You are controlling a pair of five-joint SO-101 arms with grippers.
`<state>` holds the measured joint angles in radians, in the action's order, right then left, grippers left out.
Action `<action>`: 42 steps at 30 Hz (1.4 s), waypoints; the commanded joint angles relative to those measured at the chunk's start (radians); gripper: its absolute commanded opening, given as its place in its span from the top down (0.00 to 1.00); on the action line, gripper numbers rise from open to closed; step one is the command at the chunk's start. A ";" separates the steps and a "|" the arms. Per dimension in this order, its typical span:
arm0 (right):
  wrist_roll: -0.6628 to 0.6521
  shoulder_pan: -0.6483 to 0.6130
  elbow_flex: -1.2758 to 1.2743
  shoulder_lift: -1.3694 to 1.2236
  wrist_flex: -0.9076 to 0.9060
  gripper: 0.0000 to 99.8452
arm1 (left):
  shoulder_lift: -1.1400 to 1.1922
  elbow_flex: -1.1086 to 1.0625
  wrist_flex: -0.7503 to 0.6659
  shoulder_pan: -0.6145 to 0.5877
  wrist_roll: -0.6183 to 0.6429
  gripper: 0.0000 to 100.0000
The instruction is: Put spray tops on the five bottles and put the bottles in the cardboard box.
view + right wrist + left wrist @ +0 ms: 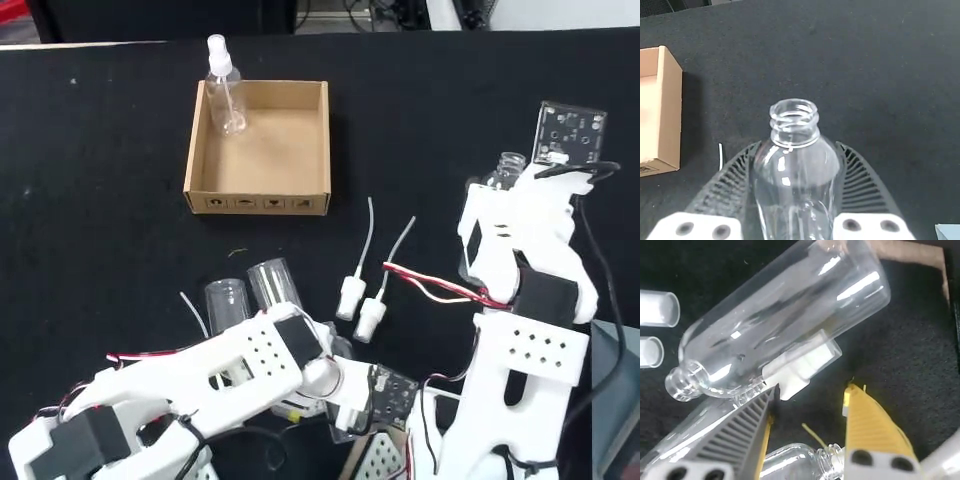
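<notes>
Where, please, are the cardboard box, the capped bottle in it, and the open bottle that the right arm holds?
cardboard box (258, 203): high view, on its front wall.
capped bottle (227, 100): high view, on its clear body.
open bottle (794, 120): right wrist view, on its threaded neck.

Clear glossy smooth plastic bottle (792, 165), matt brown cardboard box (258, 202) with rough cut edges, black matt cloth (100, 150) with a slightly fuzzy nap, white smooth plastic spray tops (348, 297) with thin translucent tubes, white matt plastic arms (530, 350)
</notes>
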<state>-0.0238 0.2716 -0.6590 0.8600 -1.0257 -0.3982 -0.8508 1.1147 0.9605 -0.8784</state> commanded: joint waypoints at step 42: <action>-0.003 0.014 0.058 0.039 0.040 0.90 | -0.002 -0.094 -0.276 0.047 0.110 0.79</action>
<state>-0.0238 0.2854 -0.6590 0.8600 -1.0257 -0.3859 -0.9444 0.9229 0.9743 -0.8048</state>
